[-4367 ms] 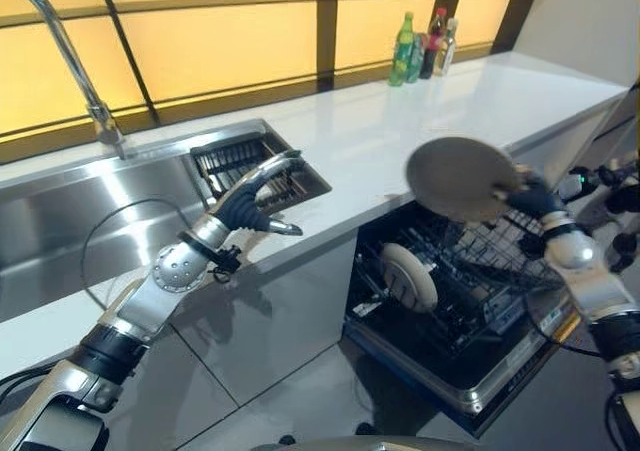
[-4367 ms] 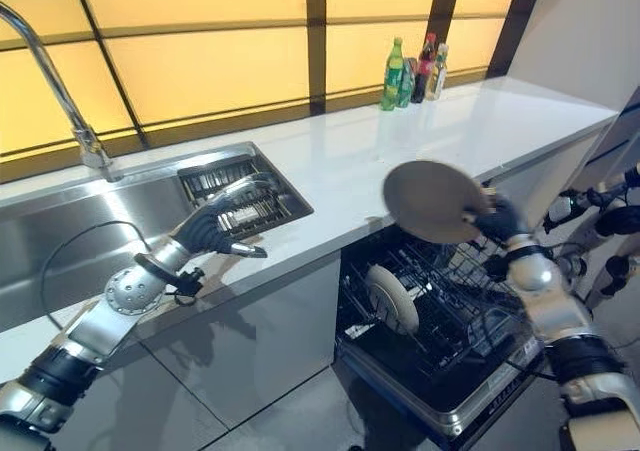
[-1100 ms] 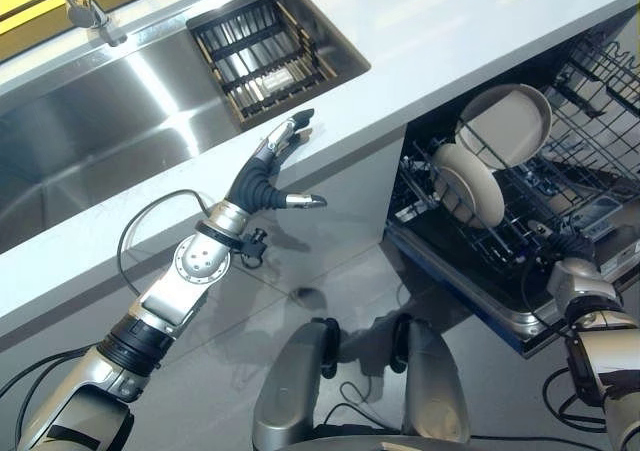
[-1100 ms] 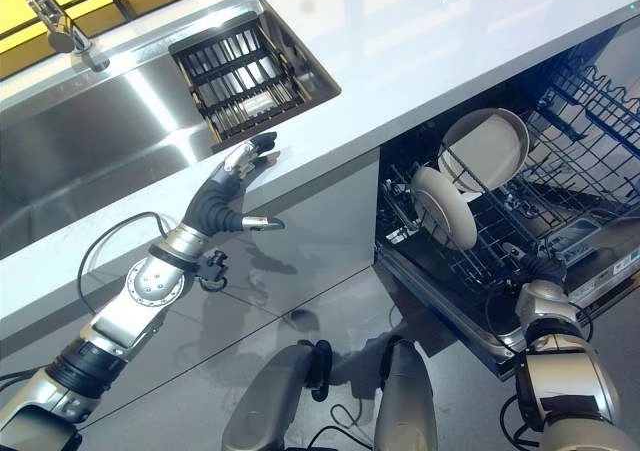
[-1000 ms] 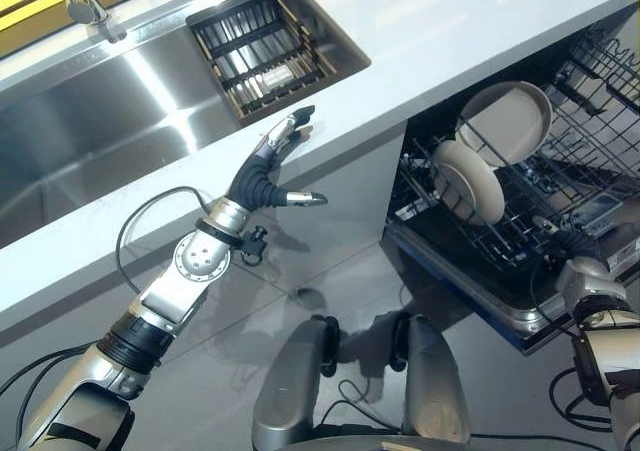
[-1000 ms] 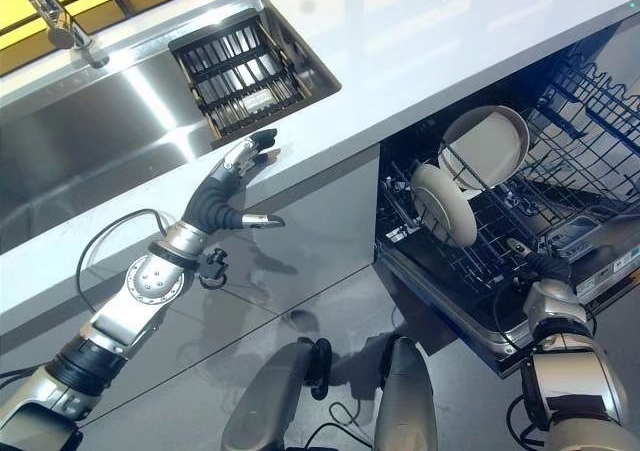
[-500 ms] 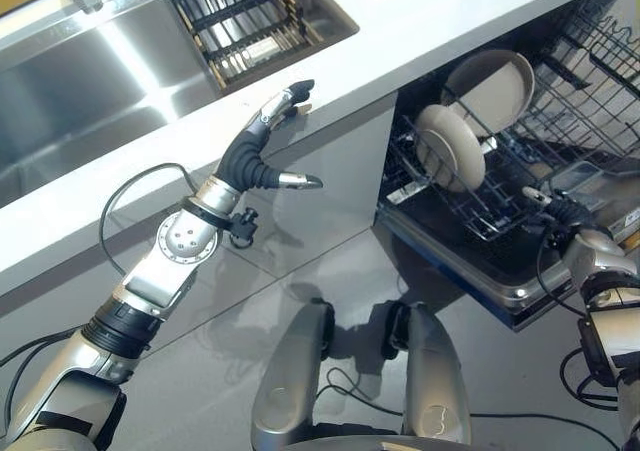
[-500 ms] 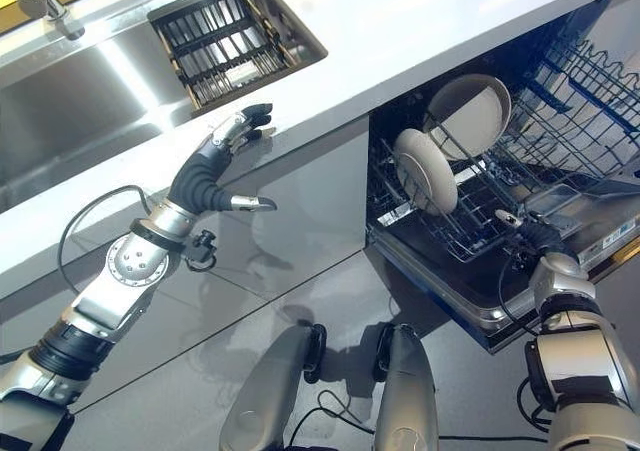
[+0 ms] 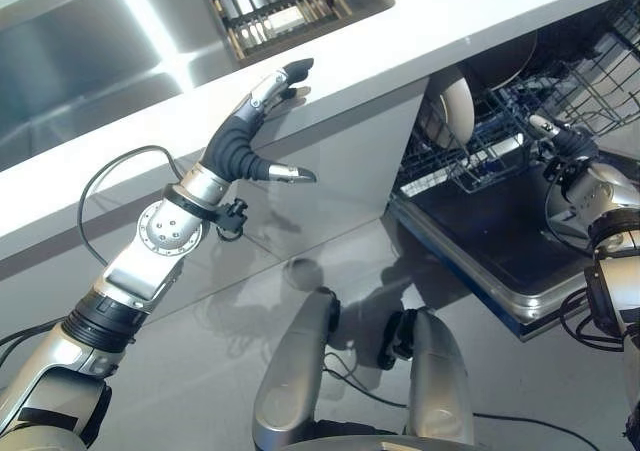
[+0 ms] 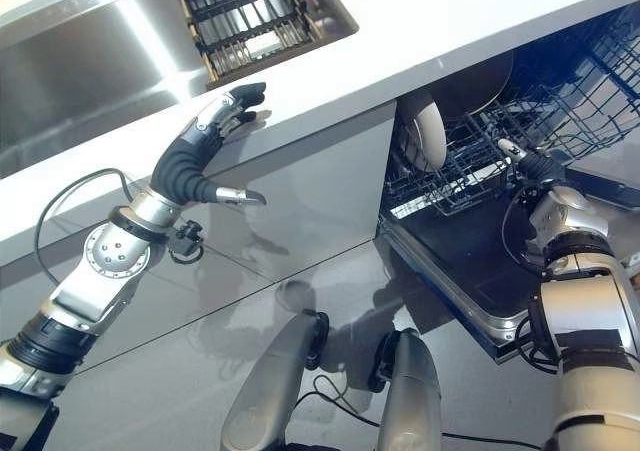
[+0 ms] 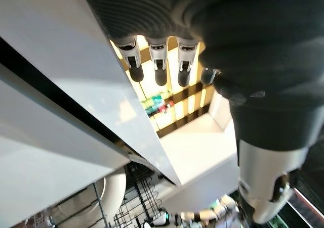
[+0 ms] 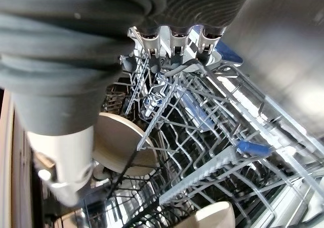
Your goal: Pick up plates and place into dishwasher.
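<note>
Right hand (image 10: 538, 166) sits at the front edge of the wire dishwasher rack (image 10: 480, 161), fingers straight and resting against the rack wires, nothing held. In the right wrist view the fingertips (image 12: 172, 48) touch the grey wire frame, thumb apart from them.

Two round beige plates stand on edge in that rack, under the white countertop (image 9: 470, 11): the pale front plate (image 10: 422, 131) nearest the cabinet side, the darker plate (image 10: 470, 76) just behind it, mostly shaded by the counter. Both are partly hidden by the counter edge. The right wrist view shows one plate (image 12: 119, 147) upright between the tines.

Rack is above the open dark dishwasher door (image 9: 490, 261), which lies flat with a silver front lip.

Left hand (image 9: 245, 136) is raised against the counter's front edge, fingers extended and spread, thumb out to the side, empty. Fingertips (image 9: 295, 71) touch or sit just at the counter lip; cannot tell which.

Behind it: stainless steel sink (image 9: 90, 51) with a black slatted drainer insert (image 10: 255, 21) at its right end. Grey glossy cabinet front (image 10: 310, 191) below the counter.
</note>
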You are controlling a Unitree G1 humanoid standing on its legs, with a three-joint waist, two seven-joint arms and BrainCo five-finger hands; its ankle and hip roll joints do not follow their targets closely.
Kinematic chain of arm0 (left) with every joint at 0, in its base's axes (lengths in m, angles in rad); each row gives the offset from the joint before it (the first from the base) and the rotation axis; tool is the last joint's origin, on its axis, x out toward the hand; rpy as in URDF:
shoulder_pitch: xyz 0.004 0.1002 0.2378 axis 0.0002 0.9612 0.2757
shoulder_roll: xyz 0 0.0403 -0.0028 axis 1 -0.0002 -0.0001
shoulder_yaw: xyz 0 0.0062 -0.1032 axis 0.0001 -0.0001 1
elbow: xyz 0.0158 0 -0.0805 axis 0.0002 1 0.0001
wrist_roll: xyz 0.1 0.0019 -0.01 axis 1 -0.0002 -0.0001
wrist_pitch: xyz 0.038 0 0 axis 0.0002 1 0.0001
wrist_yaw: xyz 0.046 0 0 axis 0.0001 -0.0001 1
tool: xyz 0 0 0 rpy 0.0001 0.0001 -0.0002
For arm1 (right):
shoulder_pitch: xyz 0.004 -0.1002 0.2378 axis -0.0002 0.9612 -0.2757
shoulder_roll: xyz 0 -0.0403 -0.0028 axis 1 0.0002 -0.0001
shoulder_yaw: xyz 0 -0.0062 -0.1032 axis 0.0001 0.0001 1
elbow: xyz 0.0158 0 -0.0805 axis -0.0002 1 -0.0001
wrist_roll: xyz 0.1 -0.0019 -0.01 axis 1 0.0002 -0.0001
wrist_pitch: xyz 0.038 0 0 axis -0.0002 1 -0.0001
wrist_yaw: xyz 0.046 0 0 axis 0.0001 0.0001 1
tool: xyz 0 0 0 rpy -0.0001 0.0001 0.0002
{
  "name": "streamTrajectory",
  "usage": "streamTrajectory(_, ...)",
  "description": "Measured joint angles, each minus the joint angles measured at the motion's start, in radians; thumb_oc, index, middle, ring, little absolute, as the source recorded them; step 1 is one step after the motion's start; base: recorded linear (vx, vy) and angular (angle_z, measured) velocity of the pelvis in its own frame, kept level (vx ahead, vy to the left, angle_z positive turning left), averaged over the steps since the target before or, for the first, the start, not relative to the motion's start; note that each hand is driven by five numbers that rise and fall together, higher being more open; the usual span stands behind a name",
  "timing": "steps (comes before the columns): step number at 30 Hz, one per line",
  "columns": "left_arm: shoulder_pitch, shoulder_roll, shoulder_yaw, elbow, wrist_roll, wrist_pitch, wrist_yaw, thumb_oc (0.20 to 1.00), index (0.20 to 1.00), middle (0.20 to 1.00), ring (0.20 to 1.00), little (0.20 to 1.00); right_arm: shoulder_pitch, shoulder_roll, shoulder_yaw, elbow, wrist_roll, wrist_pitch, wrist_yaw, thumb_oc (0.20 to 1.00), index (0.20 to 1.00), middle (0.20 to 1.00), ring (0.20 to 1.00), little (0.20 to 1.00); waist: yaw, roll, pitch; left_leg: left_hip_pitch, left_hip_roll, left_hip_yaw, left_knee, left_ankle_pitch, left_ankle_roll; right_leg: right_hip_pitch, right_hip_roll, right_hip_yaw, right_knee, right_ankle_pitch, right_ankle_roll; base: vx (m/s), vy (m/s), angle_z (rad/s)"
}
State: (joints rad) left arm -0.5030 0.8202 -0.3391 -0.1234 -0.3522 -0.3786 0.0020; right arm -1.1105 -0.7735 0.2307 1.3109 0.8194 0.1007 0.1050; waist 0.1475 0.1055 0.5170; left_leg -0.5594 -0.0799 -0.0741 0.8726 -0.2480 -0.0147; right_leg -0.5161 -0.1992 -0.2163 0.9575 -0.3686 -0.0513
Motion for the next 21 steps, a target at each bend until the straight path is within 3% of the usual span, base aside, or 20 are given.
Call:
streamTrajectory(8,-0.003,0.026,0.009,0.001,-0.024,-0.006,-0.006,1.0,1.0,1.0,1.0,1.0,-0.013,-0.025,-0.001,-0.001,0.102,-0.001,0.019,1.0,1.0,1.0,1.0,1.0,0.01,0.003,-0.002,-0.015,-0.012,-0.009,0.015,-0.001,-0.002,-0.009,-0.015,-0.01,0.021,-0.012,-0.001,0.01,0.01,0.05)
streamTrajectory(13,-0.002,0.026,0.009,0.004,-0.024,-0.011,-0.026,1.0,1.0,1.0,1.0,1.0,-0.05,-0.028,-0.008,-0.013,0.112,-0.044,0.005,1.0,1.0,1.0,1.0,1.0,0.008,0.003,-0.003,-0.015,-0.01,-0.009,0.022,-0.004,0.004,-0.008,-0.016,-0.009,0.023,-0.013,-0.003,-0.01,0.067,0.0)
streamTrajectory(20,0.003,0.022,0.005,0.009,-0.022,-0.021,-0.031,1.0,1.0,1.0,1.0,1.0,-0.036,-0.061,-0.052,-0.039,-0.031,-0.113,-0.183,1.0,1.0,1.0,1.0,1.0,-0.002,-0.004,-0.013,-0.017,0.007,0.009,0.047,-0.018,0.02,-0.004,-0.01,-0.003,0.026,-0.011,0.002,-0.04,0.091,-0.02)
streamTrajectory(21,0.004,0.013,-0.001,0.011,-0.021,-0.021,-0.027,1.0,1.0,1.0,1.0,1.0,0.01,-0.061,-0.101,-0.073,-0.054,-0.15,-0.237,1.0,1.0,1.0,1.0,1.0,-0.003,-0.01,-0.021,-0.017,0.016,0.023,0.05,-0.024,0.028,-0.003,-0.008,0.0,0.026,-0.013,0.005,-0.04,0.112,-0.08)
